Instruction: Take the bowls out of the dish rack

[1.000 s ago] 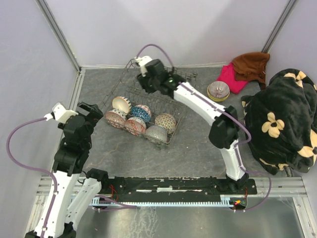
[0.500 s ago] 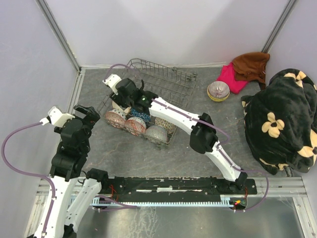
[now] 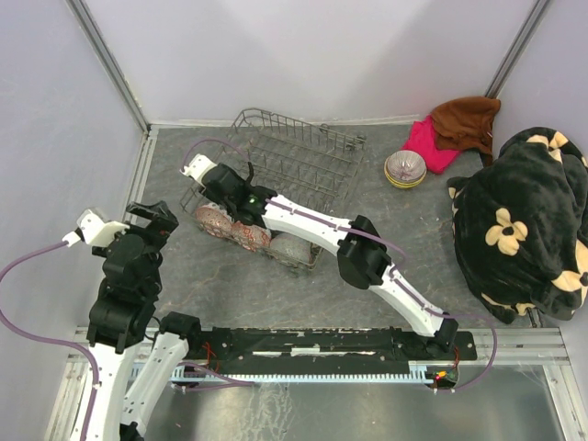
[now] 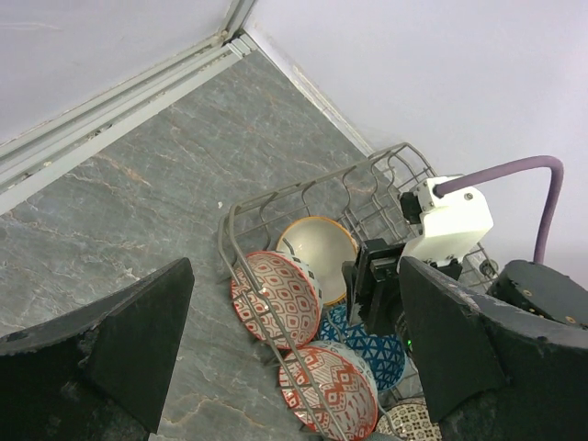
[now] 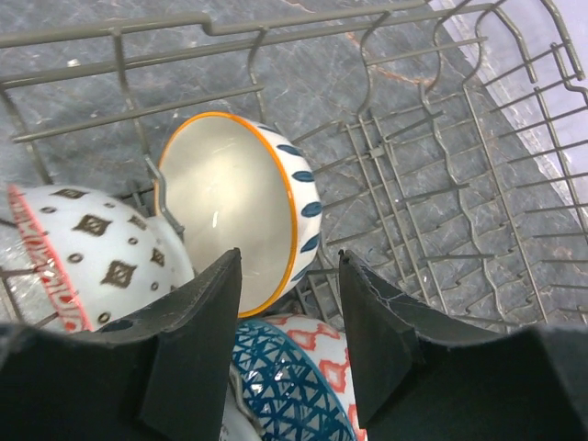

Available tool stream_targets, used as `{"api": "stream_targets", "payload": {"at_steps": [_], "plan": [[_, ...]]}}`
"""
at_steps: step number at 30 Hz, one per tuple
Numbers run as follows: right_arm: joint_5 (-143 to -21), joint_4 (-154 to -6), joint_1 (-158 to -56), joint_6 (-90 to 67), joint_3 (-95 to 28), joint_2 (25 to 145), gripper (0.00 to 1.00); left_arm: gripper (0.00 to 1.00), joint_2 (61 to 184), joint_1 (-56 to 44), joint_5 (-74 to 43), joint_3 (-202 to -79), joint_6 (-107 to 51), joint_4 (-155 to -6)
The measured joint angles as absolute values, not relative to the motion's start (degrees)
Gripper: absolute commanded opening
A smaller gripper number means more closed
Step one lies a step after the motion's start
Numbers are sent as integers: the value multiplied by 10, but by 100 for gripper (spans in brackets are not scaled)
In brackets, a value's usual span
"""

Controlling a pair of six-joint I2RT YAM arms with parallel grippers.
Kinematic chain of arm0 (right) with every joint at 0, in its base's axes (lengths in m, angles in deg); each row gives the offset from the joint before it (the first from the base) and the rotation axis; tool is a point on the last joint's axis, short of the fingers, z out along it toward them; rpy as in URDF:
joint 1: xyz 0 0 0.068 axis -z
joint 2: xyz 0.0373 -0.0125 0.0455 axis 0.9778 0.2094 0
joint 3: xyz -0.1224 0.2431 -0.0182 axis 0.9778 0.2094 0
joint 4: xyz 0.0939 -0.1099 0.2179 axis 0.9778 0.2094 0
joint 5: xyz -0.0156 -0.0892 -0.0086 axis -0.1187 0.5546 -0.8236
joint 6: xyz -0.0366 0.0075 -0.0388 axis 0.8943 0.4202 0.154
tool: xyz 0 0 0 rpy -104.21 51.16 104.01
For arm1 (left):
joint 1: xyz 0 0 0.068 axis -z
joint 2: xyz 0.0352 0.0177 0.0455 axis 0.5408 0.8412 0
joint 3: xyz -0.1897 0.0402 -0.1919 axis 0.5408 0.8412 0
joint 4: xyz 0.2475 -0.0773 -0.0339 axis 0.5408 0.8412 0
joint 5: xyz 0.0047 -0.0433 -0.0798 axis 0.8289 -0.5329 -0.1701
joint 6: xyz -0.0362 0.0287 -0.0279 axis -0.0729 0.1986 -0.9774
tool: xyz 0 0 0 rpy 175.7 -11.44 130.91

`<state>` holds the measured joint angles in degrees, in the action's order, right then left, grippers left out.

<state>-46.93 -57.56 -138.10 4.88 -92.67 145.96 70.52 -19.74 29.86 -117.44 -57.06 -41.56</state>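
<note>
At the dish rack's (image 3: 303, 156) left end, an orange-rimmed cream bowl (image 5: 225, 197) stands on edge directly beneath the right gripper (image 5: 289, 276). Its parted, empty jaws straddle the rim. The left gripper (image 3: 152, 216), likewise spread, hangs outside that end, farther off.

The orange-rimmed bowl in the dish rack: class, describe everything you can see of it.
The orange-rimmed bowl looks like glossy ceramic: cream inside, white outside with dark blue leaf marks. It stands on edge among the dish rack prongs, one wire crossing its rim, beside a diamond-patterned bowl. The right gripper hovers open before it.
</note>
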Motion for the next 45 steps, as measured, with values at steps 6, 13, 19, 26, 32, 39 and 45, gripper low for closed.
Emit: {"api": "stream_targets", "payload": {"at_steps": [6,13,19,26,32,39,45], "plan": [[-435,-595,-1381,59,-940,1485,53,99,702,-197,299,-1174,-571,-416],[-418,-604,-1381,60,-950,1503,50,99,701,-197,301,-1174,-571,-416],[-405,-610,-1381,61,-957,1513,47,99,701,-197,301,-1174,-571,-416],[-392,-617,-1381,61,-962,1533,38,99,700,-197,301,-1172,-570,-416],[-377,-627,-1380,64,-963,1538,24,99,698,-197,301,-1165,-570,-417],[-358,-636,-1379,74,-963,1539,10,99,698,-197,301,-1159,-570,-420],[-343,-643,-1380,84,-963,1540,1,99,698,-197,302,-1157,-570,-420]]}}
